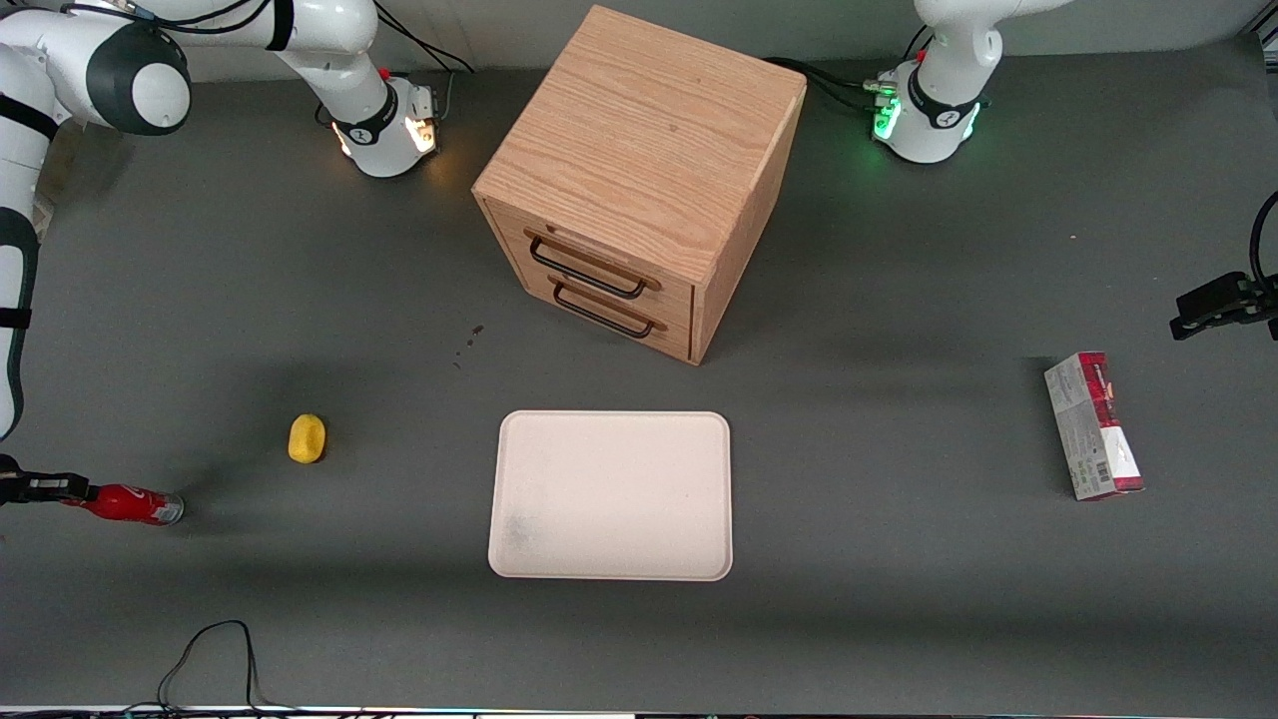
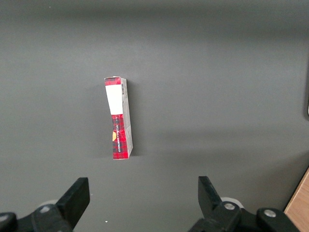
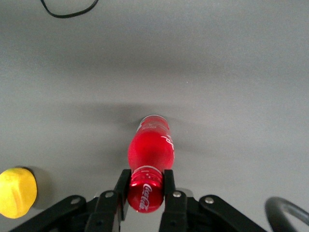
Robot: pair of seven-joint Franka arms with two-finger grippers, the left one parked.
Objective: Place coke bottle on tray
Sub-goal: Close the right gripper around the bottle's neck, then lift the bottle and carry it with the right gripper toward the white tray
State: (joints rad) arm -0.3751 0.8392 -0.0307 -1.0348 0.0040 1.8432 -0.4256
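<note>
coke bottle (image 3: 149,159) is gripped at cap end by gripper (image 3: 146,186), low over table (image 1: 899,599) at working arm's end, near yellow lump (image 1: 307,438), well apart from tray (image 1: 611,494)

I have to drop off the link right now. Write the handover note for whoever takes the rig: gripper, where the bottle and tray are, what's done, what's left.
Gripper: at the working arm's end of the table, fingers shut on the cap end of the small shiny red coke bottle.
Bottle: upright, silvery base down; whether it is off the grey table I cannot tell.
Tray: the large flat cream-white rectangular tray sits in front of the wooden drawer cabinet, nothing on it.
Nearby: a yellow oval lump lies close to the bottle, on the way to the tray.
Done: grasp. Left: carry the bottle to the tray, release.
</note>
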